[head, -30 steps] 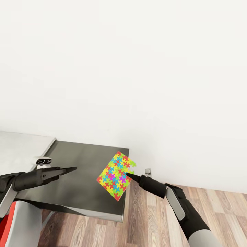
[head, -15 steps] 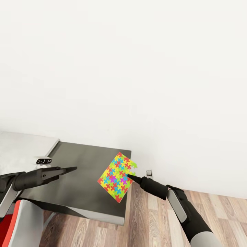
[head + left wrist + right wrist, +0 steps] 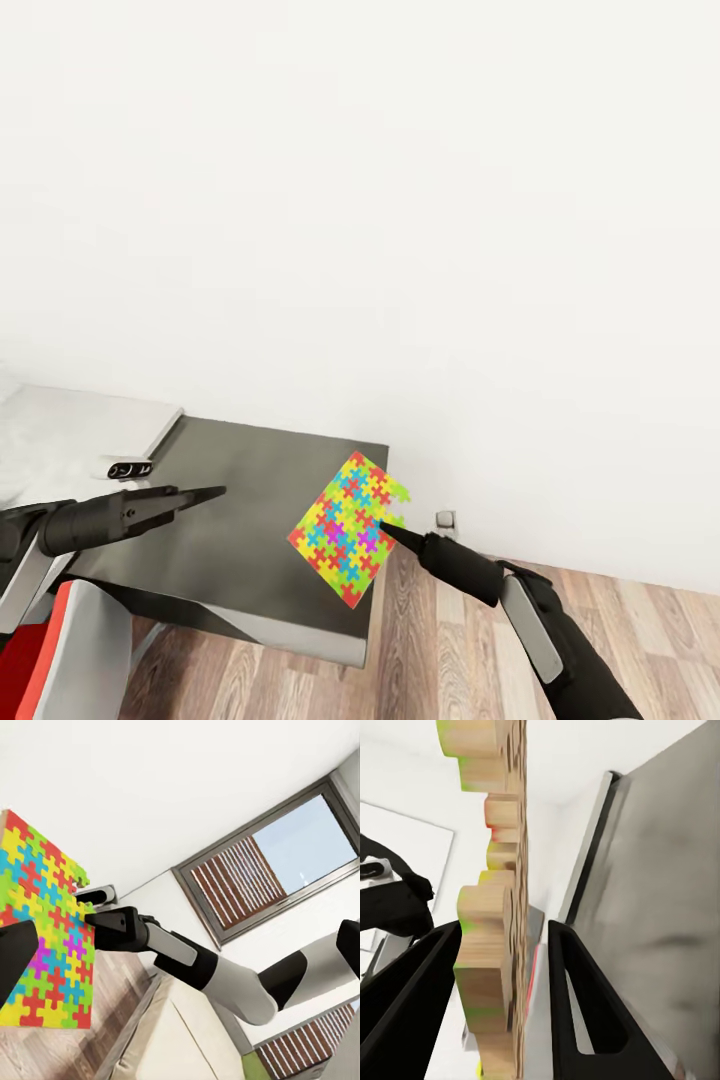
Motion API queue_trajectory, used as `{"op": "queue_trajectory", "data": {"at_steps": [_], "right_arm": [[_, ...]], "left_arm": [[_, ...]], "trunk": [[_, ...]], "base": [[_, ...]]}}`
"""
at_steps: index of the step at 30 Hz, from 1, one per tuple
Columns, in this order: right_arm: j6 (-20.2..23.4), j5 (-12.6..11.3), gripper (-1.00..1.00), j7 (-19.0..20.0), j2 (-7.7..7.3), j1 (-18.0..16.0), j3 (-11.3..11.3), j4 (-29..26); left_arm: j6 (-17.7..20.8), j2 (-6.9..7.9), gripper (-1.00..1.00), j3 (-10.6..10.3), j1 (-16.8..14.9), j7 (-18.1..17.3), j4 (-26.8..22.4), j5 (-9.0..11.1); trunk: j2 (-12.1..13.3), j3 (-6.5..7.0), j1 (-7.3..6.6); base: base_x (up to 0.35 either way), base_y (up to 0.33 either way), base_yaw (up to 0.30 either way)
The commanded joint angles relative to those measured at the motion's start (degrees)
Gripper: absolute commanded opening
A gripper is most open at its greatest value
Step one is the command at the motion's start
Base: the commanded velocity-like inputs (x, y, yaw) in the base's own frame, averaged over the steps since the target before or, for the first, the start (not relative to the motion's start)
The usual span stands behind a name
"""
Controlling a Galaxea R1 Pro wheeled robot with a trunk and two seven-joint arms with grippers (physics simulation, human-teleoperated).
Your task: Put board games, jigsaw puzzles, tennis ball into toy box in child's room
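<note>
**Right gripper has the puzzle by one edge, held up over the desk corner**

The right gripper [image 3: 385, 524] is closed on a jigsaw puzzle [image 3: 349, 528], pinching its uneven edge. In the right wrist view the two fingers [image 3: 585, 1020] sit either side of the slab [image 3: 499, 937], which shows there edge-on with a wood-coloured core. The puzzle hangs tilted in the air above the far right corner of the dark desk [image 3: 230, 520], not touching it.

My guess on handling: thin, stiff, light. It keeps flat with no sag, so it's rigid enough to carry by one side. The grip sits at the rim among the knobs, so there's not much bite, and a quick swing could twist it loose. Taking it deeper across the flat face would be safer.

The left gripper [image 3: 205, 494] hovers over the desk holding nothing, its fingers wide apart; it is open.

Compared with a second ago, the whole view has slid, so the camera moved. Against the desk, the puzzle looks a bit further right and lower, with the grip unchanged.
</note>
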Motion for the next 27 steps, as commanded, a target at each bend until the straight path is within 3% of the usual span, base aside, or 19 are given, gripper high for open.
{"op": "queue_trajectory", "data": {"at_steps": [1, 8, 27], "right_arm": [[0.30, -0.46, -1.00, 0.36, -0.35, 0.51, -0.16, -0.82], [0.26, -0.57, -1.00, 2.06, -1.93, 1.67, -1.94, -4.92], [-1.73, -0.53, -1.00, 3.09, -1.93, 3.88, -2.30, -9.74]], "left_arm": [[0.59, 0.01, 1.00, -0.03, -0.06, -0.20, -0.02, 0.00], [0.61, 0.05, 1.00, -0.03, -0.04, -0.20, -0.03, 0.02], [0.55, 0.17, 1.00, 0.05, -0.10, -0.20, -0.03, -0.05]], "trunk": [[-0.10, 0.00, 0.04], [-0.10, 0.66, 0.04], [-0.10, 2.45, 0.04]], "base": [[0.000, 0.000, 0.067], [0.000, 0.000, 0.067], [0.000, 0.000, 0.066]]}}
